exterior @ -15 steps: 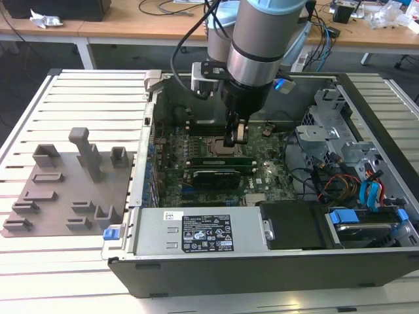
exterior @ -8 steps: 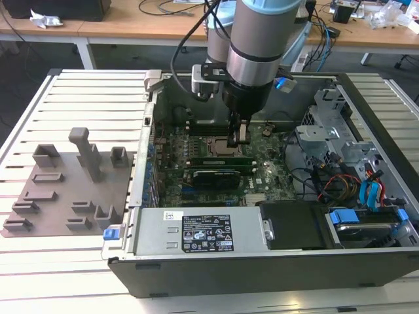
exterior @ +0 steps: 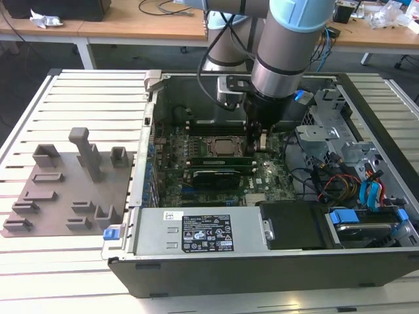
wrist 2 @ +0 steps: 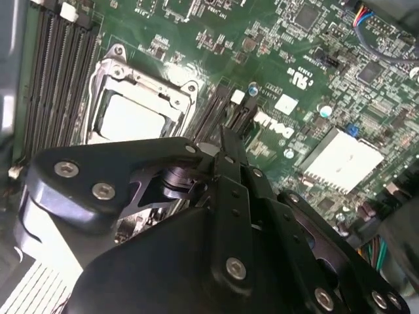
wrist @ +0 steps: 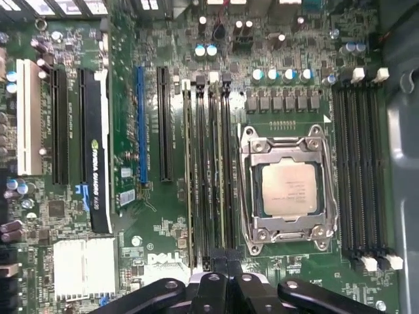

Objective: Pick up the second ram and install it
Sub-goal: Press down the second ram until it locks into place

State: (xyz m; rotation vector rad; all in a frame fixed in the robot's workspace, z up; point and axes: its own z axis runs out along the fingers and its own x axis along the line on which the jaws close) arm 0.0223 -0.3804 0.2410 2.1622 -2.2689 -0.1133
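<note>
My gripper (exterior: 262,140) is down inside the open computer case (exterior: 262,261), over the motherboard (wrist: 163,216). Its black fingers are shut together in both wrist views (wrist: 219,263) (wrist 2: 227,139), with nothing showing between them. The tips rest at one end of the black memory slots (wrist: 216,176) beside the processor (wrist: 288,190). A thin green ram (exterior: 219,159) stands edge-on in those slots, running away from the fingertips. I cannot tell whether the tips touch it.
A second bank of memory slots (wrist: 360,170) lies on the processor's other side. A black graphics card (wrist: 95,150) stands in the expansion slots. In the exterior view, a grey holder plate with blocks (exterior: 69,190) sits at the left of the case; drive bays and cables (exterior: 353,176) fill its right.
</note>
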